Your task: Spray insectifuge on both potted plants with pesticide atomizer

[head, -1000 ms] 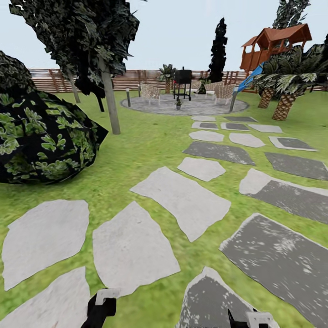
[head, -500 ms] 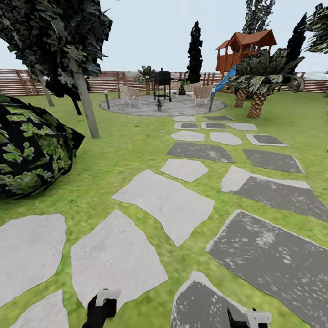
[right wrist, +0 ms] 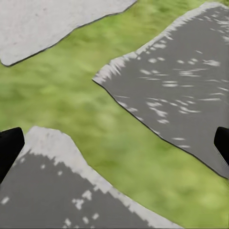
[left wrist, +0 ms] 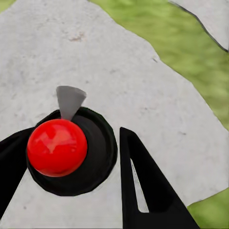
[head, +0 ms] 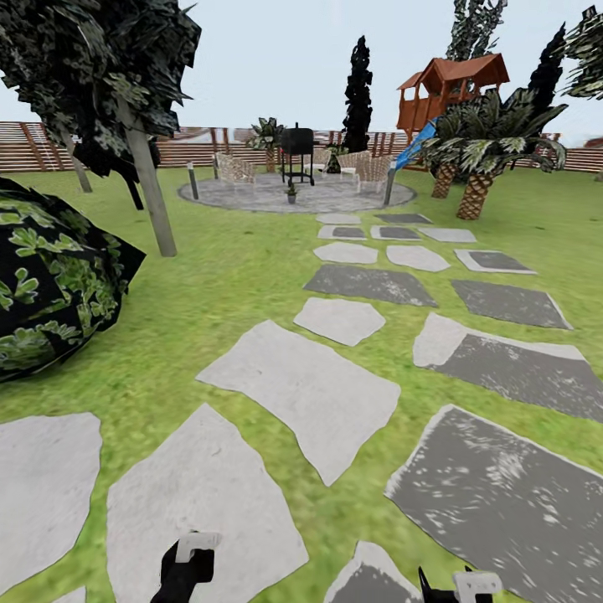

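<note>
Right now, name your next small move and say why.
Probably keep rolling forward along the stepping stones toward the round patio. A small potted plant stands there, far off, and both the left gripper and right gripper hang over the path.

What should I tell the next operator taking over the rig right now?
Left hand: holding the sprayer, low in the head view over a pale paving stone.
Right hand: open and empty, hanging over grass and stepping stones.
Job's things: the round patio lies far ahead at the end of the stone path, by the fence. One small potted plant stands on it near the black grill. The sprayer is in the left hand.
Done: sprayer picked up, nothing sprayed.
Left: drive up the path, keep hold of the sprayer, spray both plants.
</note>
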